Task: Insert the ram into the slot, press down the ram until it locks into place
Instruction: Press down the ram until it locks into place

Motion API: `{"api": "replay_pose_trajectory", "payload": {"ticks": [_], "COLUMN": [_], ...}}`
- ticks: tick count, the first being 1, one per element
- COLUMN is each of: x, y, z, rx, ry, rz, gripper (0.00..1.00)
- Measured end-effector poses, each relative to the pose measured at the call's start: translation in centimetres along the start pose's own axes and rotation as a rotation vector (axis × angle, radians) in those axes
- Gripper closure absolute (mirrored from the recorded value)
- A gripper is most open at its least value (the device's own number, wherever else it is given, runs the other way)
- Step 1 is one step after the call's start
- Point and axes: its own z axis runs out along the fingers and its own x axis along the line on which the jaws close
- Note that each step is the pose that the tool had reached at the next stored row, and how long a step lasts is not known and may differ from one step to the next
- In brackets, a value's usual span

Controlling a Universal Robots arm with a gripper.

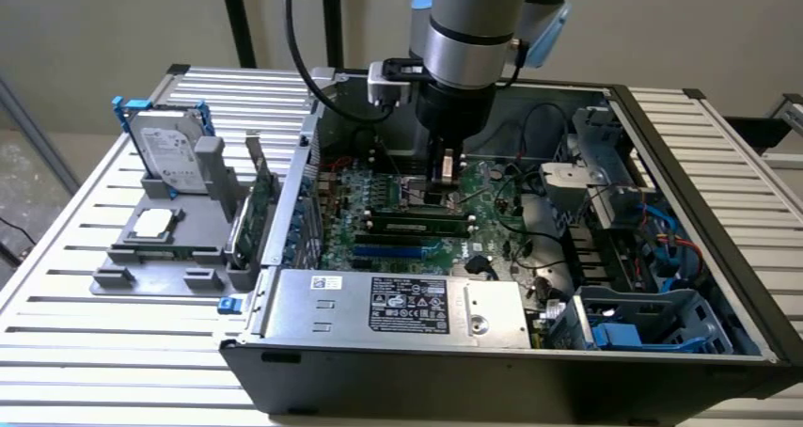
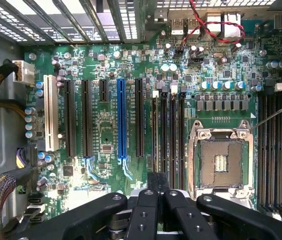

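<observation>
– Where insertion is being assessed, what is being entered as done?
– Item one: long, thin green circuit-board ram [image 1: 420, 228], being carried upright in a long narrow black plastic slot [image 1: 418, 238] on the green motherboard [image 2: 106, 135]. Whether it is locked cannot be told. Item two: black gripper [image 1: 442, 192], being shown just beside the ram, fingers together, nothing being gripped.
– And containers?
– Open black metal computer case [image 1: 502, 380]: being used to house the motherboard, a silver power-supply box [image 1: 389, 305] and cables. Grey plastic tray [image 1: 164, 255], at the exterior view's left: being used to hold a silver hard drive [image 1: 169, 150] and an upright green expansion card [image 1: 258, 211].
</observation>
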Motion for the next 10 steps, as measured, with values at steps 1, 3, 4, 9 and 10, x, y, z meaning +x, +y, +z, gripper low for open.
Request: {"api": "replay_pose_trajectory", "payload": {"ticks": [1, 3, 4, 9, 10], "x": [0.0, 0.0, 0.0, 0.09, 0.21], "y": [0.0, 0.0, 0.0, -0.01, -0.01], "z": [0.0, 0.0, 0.0, -0.01, 0.0], "rx": [0.0, 0.0, 0.0, -0.0001, -0.0003], "ry": [-0.0001, -0.0002, -0.0002, -0.0001, -0.0003], "rz": [0.0, 0.0, 0.0, 0.0, 0.002], "gripper": [0.89, 0.89, 0.89, 0.89, 0.89]}}
